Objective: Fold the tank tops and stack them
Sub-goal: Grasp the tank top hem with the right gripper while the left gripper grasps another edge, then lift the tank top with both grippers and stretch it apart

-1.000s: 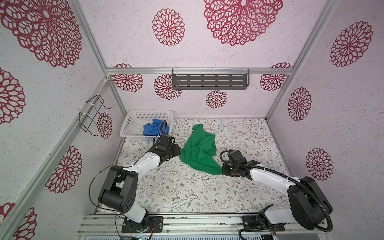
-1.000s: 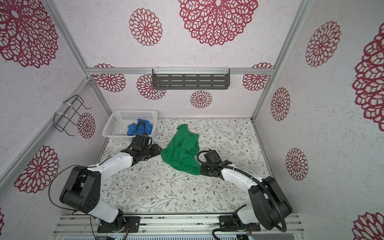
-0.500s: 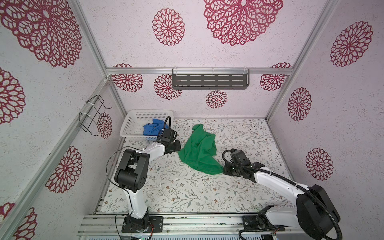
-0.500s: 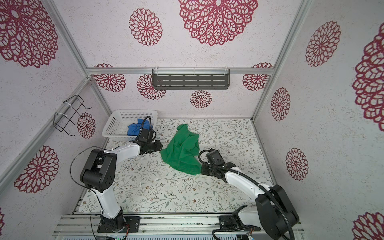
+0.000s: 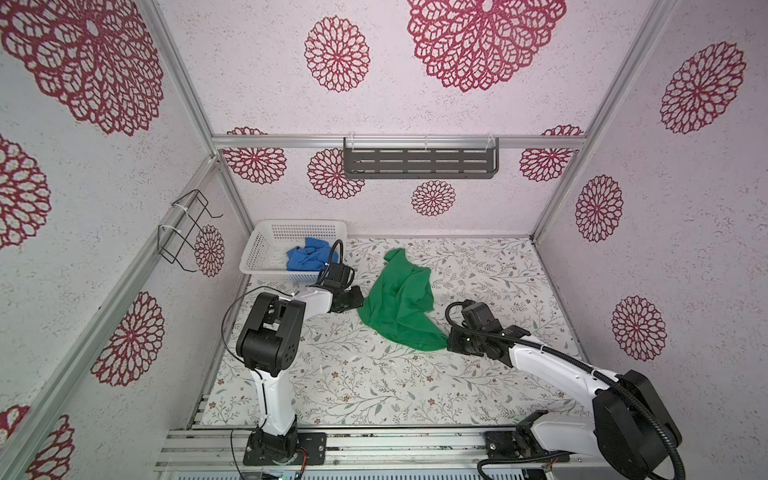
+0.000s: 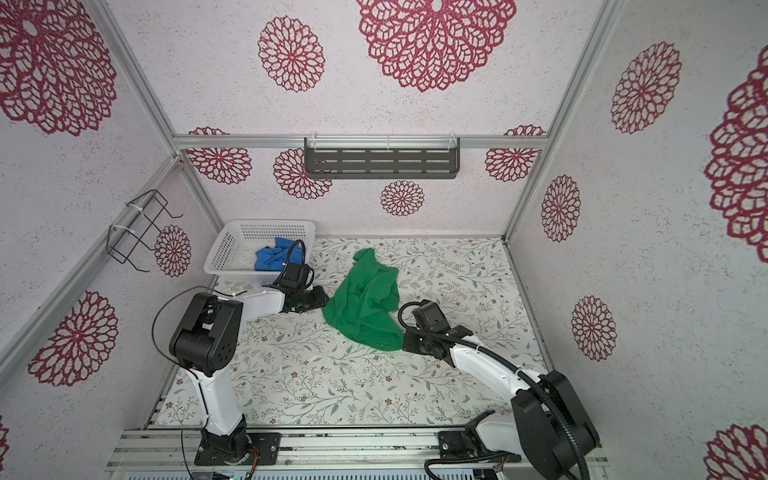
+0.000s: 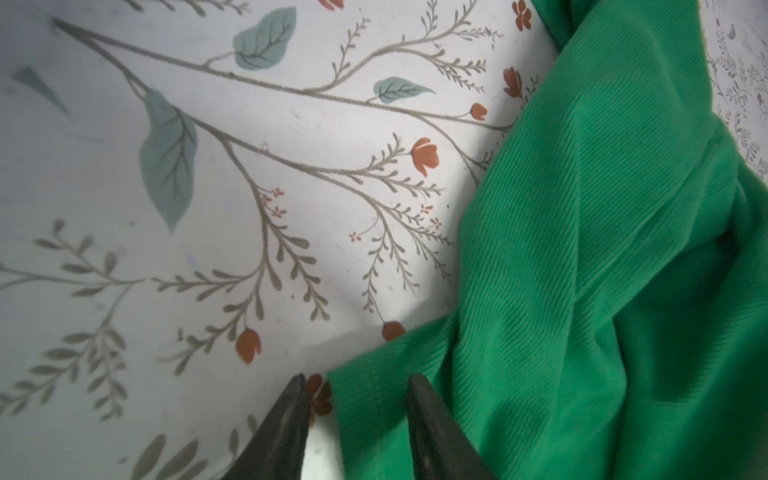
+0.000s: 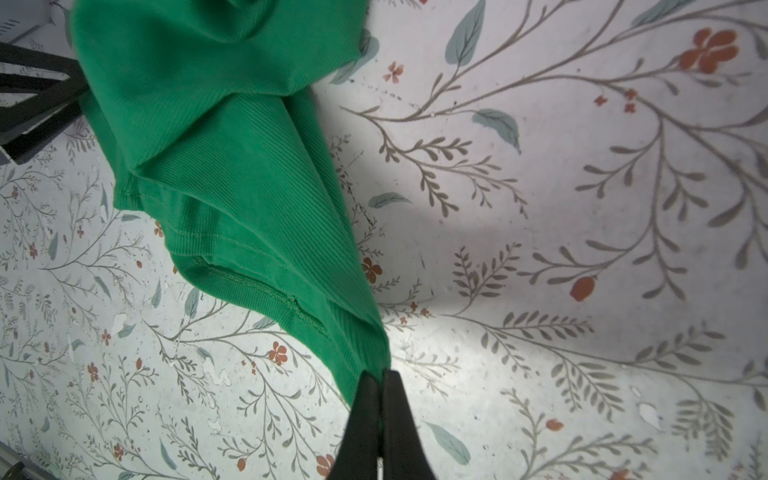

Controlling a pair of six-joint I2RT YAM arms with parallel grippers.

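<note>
White perforated plastic basket (image 5: 259, 249), rectangular, stands at the far left corner of the floral-print table (image 5: 374, 386). Inside it is a royal blue soft cloth tank top (image 5: 309, 258), crumpled, bunched toward the basket's right end.

Bright green ribbed cloth tank top (image 5: 399, 299) lies out on the table mid-field, between the two arms and clear of the basket. It is rumpled and roughly triangular, narrow at the far end and drawn to a point at the near right. The knit shows fine diagonal ribs, with a stitched hem along the near edge and deep soft folds through the middle.

Right gripper (image 8: 380, 374): black tapered fingers pressed together, pinching that near-right point of the green top, cloth pulled taut into them.

Left gripper (image 7: 357, 378): jaws stand apart at the top's left edge. A hem corner lies between them; one finger (image 7: 419, 399) is over the cloth, the other over bare table, with a gap showing beside the cloth edge.

Table surface is matte and pale, printed with grey sprigs, teal leaves and small rust flowers.
</note>
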